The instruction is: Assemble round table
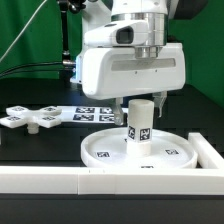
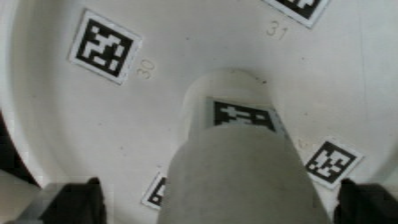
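Note:
The large round disc (image 1: 100, 152) lies flat on the black table, rim up, with square tags on its face. The short thick post (image 1: 140, 124) stands upright at its middle. My gripper (image 1: 141, 101) hangs straight over the post, open, with a finger on each side of the post's top. In the wrist view the post (image 2: 231, 150) runs up between the two dark fingertips (image 2: 79, 201), and a strip of the disc (image 2: 107, 115) shows between each finger and the post, so nothing is gripped. The flat cross-shaped piece (image 1: 30, 117) lies loose at the exterior view's left.
The marker board (image 1: 85, 111) lies behind the disc, between it and the cross-shaped piece. A long white border wall (image 1: 90, 181) runs along the front and turns back at the exterior view's right (image 1: 211, 152), close to the disc's rim.

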Robot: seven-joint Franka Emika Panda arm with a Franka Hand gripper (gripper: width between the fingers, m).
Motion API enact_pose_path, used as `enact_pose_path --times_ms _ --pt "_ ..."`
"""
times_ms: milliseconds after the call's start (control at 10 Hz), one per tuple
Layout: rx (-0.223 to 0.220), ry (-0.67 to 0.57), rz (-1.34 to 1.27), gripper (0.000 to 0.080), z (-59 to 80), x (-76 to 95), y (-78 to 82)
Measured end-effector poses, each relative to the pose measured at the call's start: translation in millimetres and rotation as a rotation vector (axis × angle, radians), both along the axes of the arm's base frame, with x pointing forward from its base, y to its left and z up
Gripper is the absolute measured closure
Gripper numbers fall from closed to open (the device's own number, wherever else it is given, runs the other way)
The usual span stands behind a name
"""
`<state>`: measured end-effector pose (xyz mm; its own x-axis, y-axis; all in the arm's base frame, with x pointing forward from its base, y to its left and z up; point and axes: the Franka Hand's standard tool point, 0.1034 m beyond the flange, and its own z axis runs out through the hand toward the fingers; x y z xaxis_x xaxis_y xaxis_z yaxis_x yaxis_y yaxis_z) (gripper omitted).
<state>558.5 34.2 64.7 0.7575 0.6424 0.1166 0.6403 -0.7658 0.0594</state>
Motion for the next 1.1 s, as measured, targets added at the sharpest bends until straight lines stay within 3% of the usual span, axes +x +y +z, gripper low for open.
enact_pose_path --times_ms 400,1100 --pt "-0.068 -0.002 0.291 0.0151 -0.5 -1.5 11.8" --pt "-0.172 0.001 0.743 0.0151 5.4 5.5 17.5"
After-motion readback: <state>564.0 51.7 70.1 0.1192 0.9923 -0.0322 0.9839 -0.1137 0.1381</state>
